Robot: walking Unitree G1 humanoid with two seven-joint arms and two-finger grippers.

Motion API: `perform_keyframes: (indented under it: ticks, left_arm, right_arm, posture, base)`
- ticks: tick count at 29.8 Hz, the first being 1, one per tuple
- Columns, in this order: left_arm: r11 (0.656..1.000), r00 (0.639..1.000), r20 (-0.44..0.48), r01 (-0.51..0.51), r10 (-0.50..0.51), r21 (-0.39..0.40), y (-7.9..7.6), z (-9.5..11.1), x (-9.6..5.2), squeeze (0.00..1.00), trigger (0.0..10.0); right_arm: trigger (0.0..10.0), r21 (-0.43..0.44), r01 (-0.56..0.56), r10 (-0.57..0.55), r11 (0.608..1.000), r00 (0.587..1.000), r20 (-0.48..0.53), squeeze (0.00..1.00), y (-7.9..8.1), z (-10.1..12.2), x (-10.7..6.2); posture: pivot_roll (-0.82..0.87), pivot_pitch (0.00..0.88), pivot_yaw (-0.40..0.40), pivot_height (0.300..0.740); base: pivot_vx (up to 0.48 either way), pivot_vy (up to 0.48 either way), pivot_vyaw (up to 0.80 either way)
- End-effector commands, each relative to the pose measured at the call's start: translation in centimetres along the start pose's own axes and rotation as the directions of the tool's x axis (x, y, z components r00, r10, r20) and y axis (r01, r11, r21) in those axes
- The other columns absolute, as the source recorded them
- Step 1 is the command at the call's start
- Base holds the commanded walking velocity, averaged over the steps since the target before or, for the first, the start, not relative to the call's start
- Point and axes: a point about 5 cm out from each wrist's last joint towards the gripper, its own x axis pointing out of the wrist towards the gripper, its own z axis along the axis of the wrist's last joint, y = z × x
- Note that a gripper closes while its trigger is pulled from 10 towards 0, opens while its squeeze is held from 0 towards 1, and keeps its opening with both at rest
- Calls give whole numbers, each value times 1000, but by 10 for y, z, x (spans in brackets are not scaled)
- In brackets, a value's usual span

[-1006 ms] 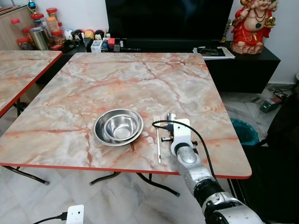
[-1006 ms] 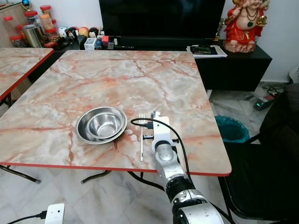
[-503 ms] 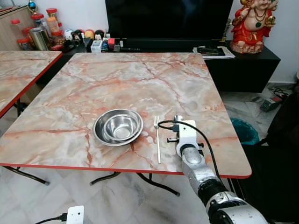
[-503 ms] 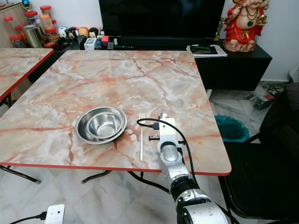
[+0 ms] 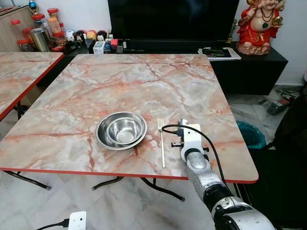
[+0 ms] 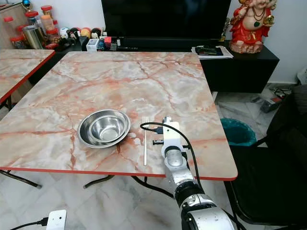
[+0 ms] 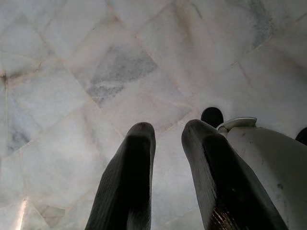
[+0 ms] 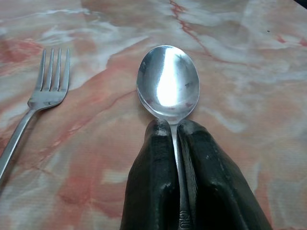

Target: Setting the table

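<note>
The right gripper (image 8: 173, 125) is clenched on the handle of a spoon (image 8: 168, 82), its two black fingers (image 8: 151, 158) pressed together around the stem just behind the bowl. The spoon lies low over the marble table (image 5: 144, 81), bowl facing up, just beside a fork (image 5: 161, 141) that rests flat on the tabletop, tines pointing toward the far edge. Whether the spoon touches the surface cannot be told. To the left of the fork sit two nested steel bowls (image 5: 121, 130), near the table's front edge. The right arm (image 5: 194, 155) reaches over that front edge. The left gripper (image 7: 165, 132) hangs over the pale tiled floor (image 7: 72, 72), its fingers slightly apart and grasping nothing
</note>
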Motion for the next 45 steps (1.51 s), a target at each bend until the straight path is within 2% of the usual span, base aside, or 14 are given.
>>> perform_keyframes:
  ticks: [1,5,6,7,8,9,10,22,23,33,34,35,36,45]
  left_arm:
    - [1000,1000,-18,1,-1,-10,1,-3,0,0,10000]
    - [1000,1000,-16,2,-2,-9,0,-2,0,0,10000]
    - [1000,1000,-16,3,-3,-8,0,-2,0,0,10000]
    - [1000,1000,-16,3,-3,-8,0,-2,0,0,10000]
    - [1000,1000,-16,3,-3,-8,0,-2,0,0,10000]
    - [1000,1000,-16,3,-3,-8,0,-2,0,0,10000]
    - [1000,1000,-15,4,-4,-8,0,-1,0,0,10000]
    - [1000,1000,-12,5,-5,-8,-1,0,0,0,10000]
    - [1000,1000,-11,6,-6,-8,-1,0,0,0,10000]
    - [1000,1000,-4,13,-13,-4,-4,4,1,0,10000]
    - [1000,1000,-3,15,-15,-4,-4,5,1,0,10000]
    - [1000,1000,-2,16,-16,-4,-5,5,1,0,10000]
    - [1000,1000,-1,18,-18,-3,-6,6,1,0,10000]
    - [999,999,5,31,-31,9,-9,9,1,0,10000]
  right_arm:
    - [10000,-4,5,-5,1000,999,-52,0,0,-11,-2]
    - [10000,5,10,-9,1000,998,-57,0,-1,-12,-2]
    - [10000,7,10,-10,1000,998,-57,47,-2,-12,-2]
    - [10000,7,10,-10,1000,998,-57,47,-2,-12,-2]
    - [10000,9,11,-10,1000,998,-55,773,-2,-11,-1]
    - [10000,9,11,-10,1000,998,-55,773,-2,-11,-1]
    - [10000,10,12,-11,1000,999,-53,875,-2,-11,-1]
    - [10000,14,13,-13,1000,999,-40,910,-2,-7,0]
    - [10000,15,14,-13,1000,999,-39,1000,-2,-7,0]
    - [10000,28,24,-25,999,999,48,1000,-3,10,2]
    - [10000,20,23,-24,1000,998,64,922,-3,13,2]
    - [10000,17,20,-21,1000,997,73,490,-3,14,2]
    - [10000,13,21,-22,1000,996,88,0,-4,16,2]
    - [10000,51,53,-60,997,986,158,0,-9,26,1]
  posture:
    - [41,0,15,719]
    - [40,0,15,719]
    - [39,0,16,719]
    - [39,0,16,719]
    - [39,0,16,719]
    - [39,0,16,719]
    - [39,0,16,719]
    - [39,0,15,719]
    - [39,0,15,719]
    - [24,0,15,719]
    - [23,0,15,719]
    - [21,0,15,719]
    - [20,0,14,719]
    - [7,0,18,719]
  base:
    - [0,0,0]
    - [0,0,0]
    - [0,0,0]
    - [0,0,0]
    - [0,0,0]
    - [0,0,0]
    - [0,0,0]
    - [0,0,0]
    - [0,0,0]
    - [0,0,0]
    - [0,0,0]
    - [0,0,0]
    - [0,0,0]
    - [0,0,0]
